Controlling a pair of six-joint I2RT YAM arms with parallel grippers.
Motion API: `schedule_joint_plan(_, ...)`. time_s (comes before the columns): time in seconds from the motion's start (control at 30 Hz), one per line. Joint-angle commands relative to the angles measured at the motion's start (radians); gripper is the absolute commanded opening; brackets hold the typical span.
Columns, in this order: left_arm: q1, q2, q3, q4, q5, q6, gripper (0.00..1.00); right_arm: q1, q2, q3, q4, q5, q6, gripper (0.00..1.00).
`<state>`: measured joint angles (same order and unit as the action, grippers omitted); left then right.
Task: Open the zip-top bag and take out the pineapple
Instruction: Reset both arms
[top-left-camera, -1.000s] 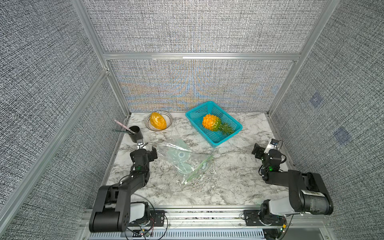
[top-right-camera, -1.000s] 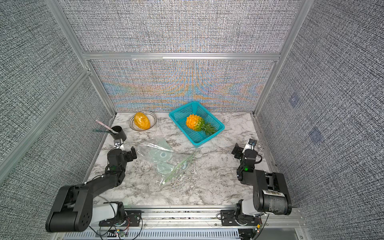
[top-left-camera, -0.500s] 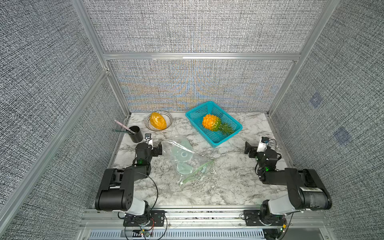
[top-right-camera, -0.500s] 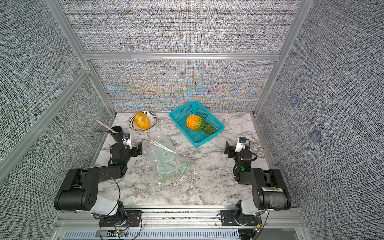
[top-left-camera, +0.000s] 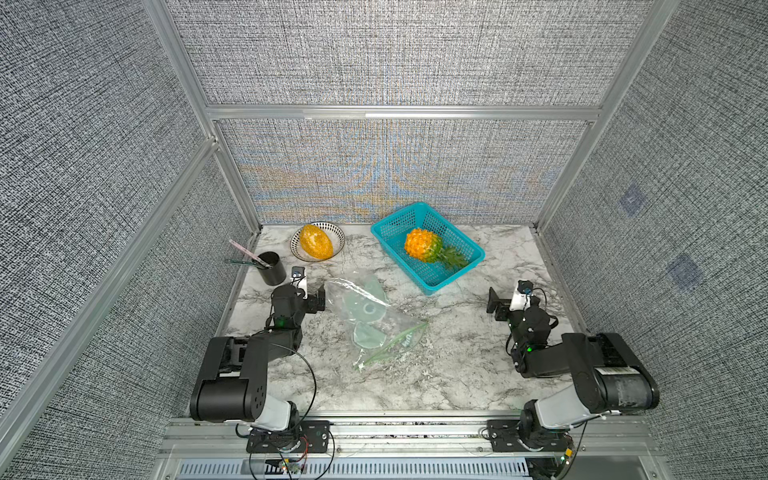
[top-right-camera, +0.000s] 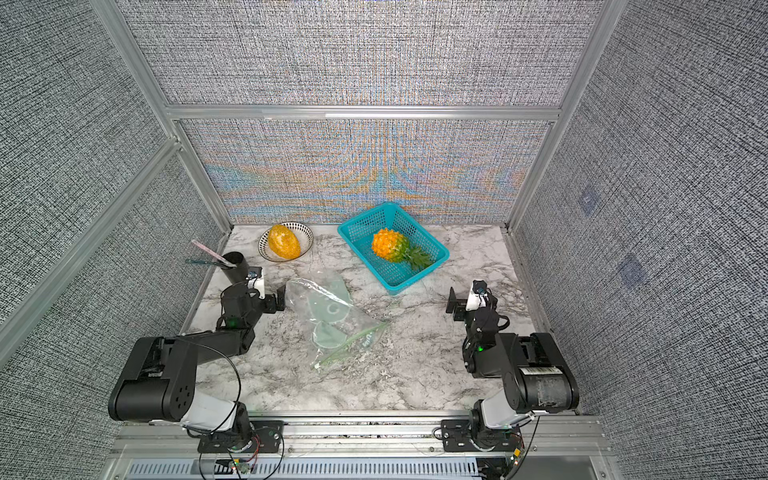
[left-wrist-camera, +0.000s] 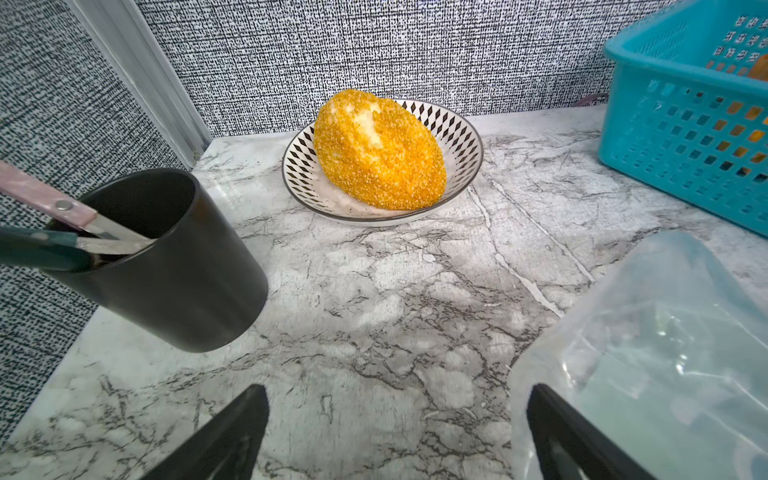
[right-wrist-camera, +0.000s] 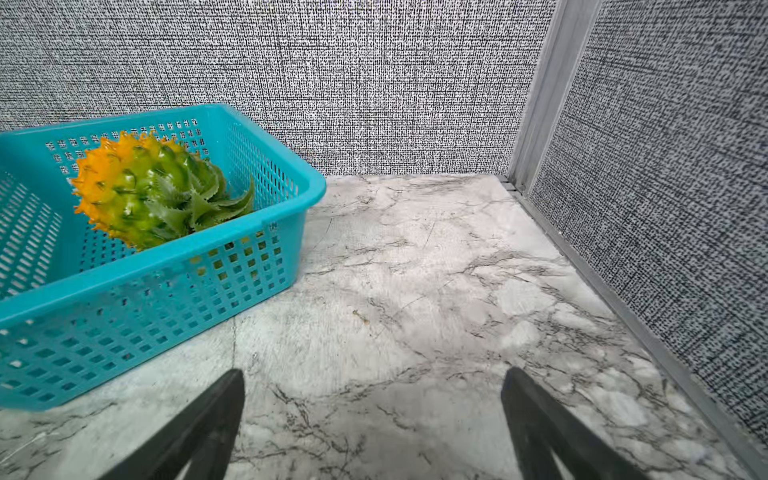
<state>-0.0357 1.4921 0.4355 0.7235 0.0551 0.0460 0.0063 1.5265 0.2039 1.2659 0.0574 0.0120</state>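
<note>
**Claws**
- Left claw (left-wrist-camera: 397, 392): jaws spread wide, nothing between them. It sits low over the table (top-left-camera: 457, 353). One finger (left-wrist-camera: 557, 419) stands at the edge of the zip-top bag (left-wrist-camera: 665, 353); whether it touches the plastic cannot be told.
- Right claw (right-wrist-camera: 374, 378): jaws spread wide and empty, over bare marble, near the teal basket (right-wrist-camera: 145, 316) but apart from it.
- In both top views the left claw (top-left-camera: 320, 296) is just beside the bag's far end and the right claw (top-left-camera: 496, 303) is well apart from the bag.

**Containers and contents**
- Zip-top bag (top-left-camera: 374, 316): clear crinkled plastic lying slack on the table between the two arms, green zip strip at its near end. No pineapple inside. Whether the zip is open cannot be told.
- Teal basket (top-left-camera: 456, 273): at the back of the table; holds the pineapple (top-left-camera: 422, 245), lying on its side with its leaf crown toward the right arm's side.
- Patterned bowl (top-left-camera: 338, 237): back left; holds one orange-yellow oval fruit (top-left-camera: 316, 247).
- Black cup (top-left-camera: 272, 268): left edge, just beside the left claw; holds a pink-handled utensil (left-wrist-camera: 41, 195) and a green-handled utensil (left-wrist-camera: 37, 249).
</note>
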Motion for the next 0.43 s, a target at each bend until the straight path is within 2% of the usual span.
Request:
schedule_joint_plan(0.0,0.001,0.006,0.011,-0.018,0.009,0.008,1.0,0.003,-0.001,0.004,0.022,0.013,-0.009,0.98)
schedule_joint_plan(0.17,0.0,0.034,0.042,-0.049,-0.001,0.0,1.0,0.002,-0.002,0.005,0.02,0.014,-0.01,0.98)
schedule_joint_plan(0.4,0.0,0.001,0.008,-0.016,-0.017,-0.004,1.0,0.002,-0.002,0.006,0.02,0.015,-0.011,0.98)
